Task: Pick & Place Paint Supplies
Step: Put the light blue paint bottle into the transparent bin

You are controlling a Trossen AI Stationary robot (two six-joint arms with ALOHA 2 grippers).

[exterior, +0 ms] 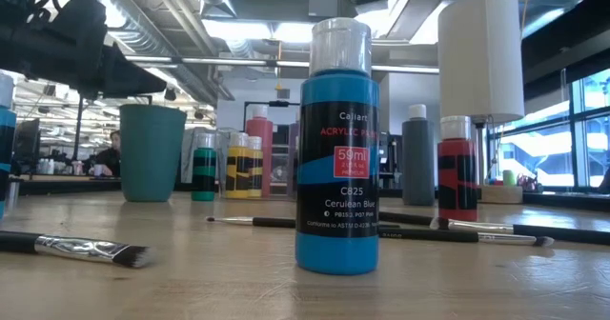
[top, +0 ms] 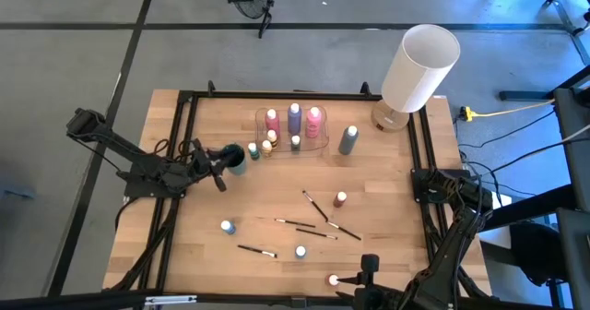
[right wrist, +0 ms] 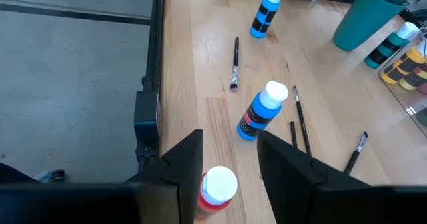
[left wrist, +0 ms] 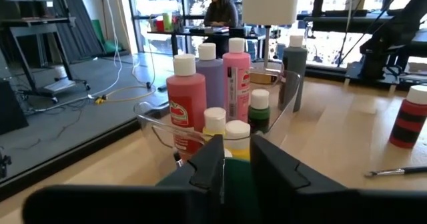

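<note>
Left gripper (top: 225, 160) at far left by teal cup (top: 236, 157), fingers slightly parted at its rim; hold uncertain.

Right gripper (right wrist: 230, 167) near edge, half open above red bottle (right wrist: 215, 192), not holding. Bottles light, rigid, slick; grasp mid-body. Brushes (top: 318, 206) scattered centre.

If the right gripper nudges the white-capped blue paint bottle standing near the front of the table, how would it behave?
The white-capped blue paint bottle is tall over a narrow base, so a push near the cap would probably tip it. Its body looks round, so once down it might roll towards the thin dark-handled paintbrushes. The smooth plastic and glossy label may slip between fingers.
</note>
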